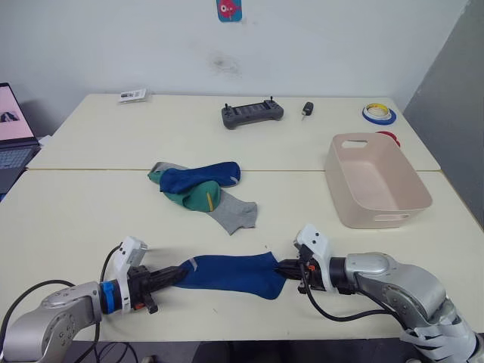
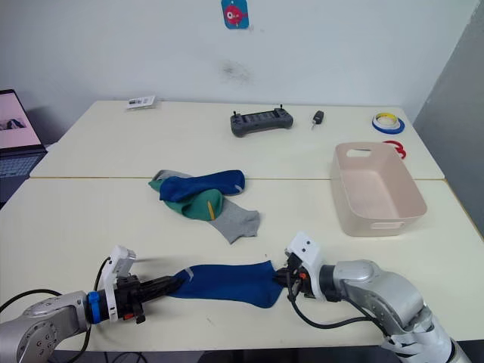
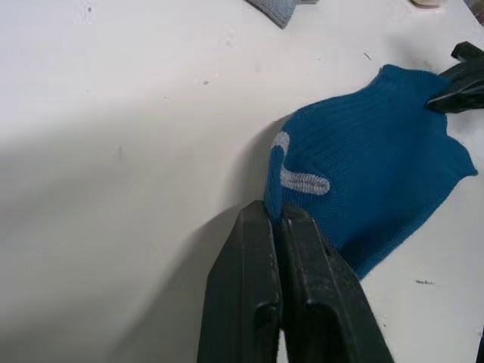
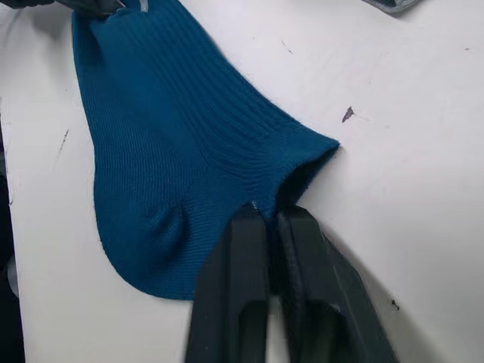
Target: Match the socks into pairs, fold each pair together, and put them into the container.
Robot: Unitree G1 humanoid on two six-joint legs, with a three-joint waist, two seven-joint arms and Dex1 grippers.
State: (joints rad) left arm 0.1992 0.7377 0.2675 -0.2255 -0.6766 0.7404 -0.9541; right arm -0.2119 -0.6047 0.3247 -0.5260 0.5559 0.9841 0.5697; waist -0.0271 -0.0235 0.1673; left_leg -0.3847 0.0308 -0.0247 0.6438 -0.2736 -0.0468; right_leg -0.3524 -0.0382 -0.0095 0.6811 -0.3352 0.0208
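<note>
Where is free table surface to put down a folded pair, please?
Bare table lies left of the sock heap, and between that heap and the pale pink plastic tub. The near edge is crowded: both grippers, left and right, pinch the stretched dark blue sock.

Two cream tables (image 1: 91, 219) stand pushed together, a seam running across where the near tabletop meets the far one. Behind the far edge rises a plain white wall (image 1: 113, 45) with a faint dark smudge (image 1: 224, 63) and a small blue and red sticker (image 1: 229, 9). A grey panel (image 1: 452, 106) stands past the far right corner. Light falls evenly.
</note>
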